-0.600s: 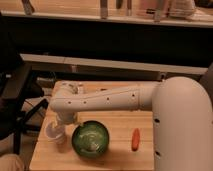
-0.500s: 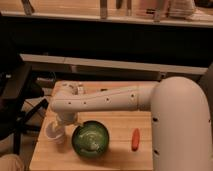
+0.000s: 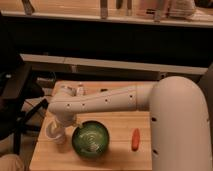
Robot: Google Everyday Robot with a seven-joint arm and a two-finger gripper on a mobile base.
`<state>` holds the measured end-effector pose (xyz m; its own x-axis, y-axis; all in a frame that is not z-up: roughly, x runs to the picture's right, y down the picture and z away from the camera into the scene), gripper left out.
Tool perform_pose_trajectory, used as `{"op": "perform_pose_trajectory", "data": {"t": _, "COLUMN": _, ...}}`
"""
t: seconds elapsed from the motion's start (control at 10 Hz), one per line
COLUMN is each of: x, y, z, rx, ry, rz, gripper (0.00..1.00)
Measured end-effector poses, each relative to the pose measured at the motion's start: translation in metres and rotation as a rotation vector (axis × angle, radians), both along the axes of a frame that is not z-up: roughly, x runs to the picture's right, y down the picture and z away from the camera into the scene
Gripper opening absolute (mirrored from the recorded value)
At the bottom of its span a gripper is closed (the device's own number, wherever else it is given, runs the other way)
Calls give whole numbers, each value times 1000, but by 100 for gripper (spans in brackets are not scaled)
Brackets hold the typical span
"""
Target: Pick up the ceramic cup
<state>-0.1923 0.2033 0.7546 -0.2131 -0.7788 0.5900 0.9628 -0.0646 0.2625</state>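
The ceramic cup (image 3: 53, 131) is small and whitish with a flared rim. It stands upright on the wooden table (image 3: 115, 152) near its left edge, just left of the dark green bowl (image 3: 90, 139). My white arm reaches in from the right, and its wrist bends down over the cup. The gripper (image 3: 62, 126) hangs at the cup's right rim, between cup and bowl, partly hidden by the wrist. The cup rests on the table.
A small orange carrot (image 3: 135, 139) lies on the table right of the bowl. A small pale object (image 3: 80, 90) stands at the table's back edge. A dark chair (image 3: 15, 100) is left of the table. A counter runs behind.
The wrist has kept its height above the cup. The cup, bowl and carrot have not moved.
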Motion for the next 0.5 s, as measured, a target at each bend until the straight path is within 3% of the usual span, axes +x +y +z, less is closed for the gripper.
{"op": "perform_pose_trajectory", "data": {"t": 0.5, "x": -3, "y": 3, "z": 0, "rx": -5, "ry": -3, "rz": -9, "gripper": 80}}
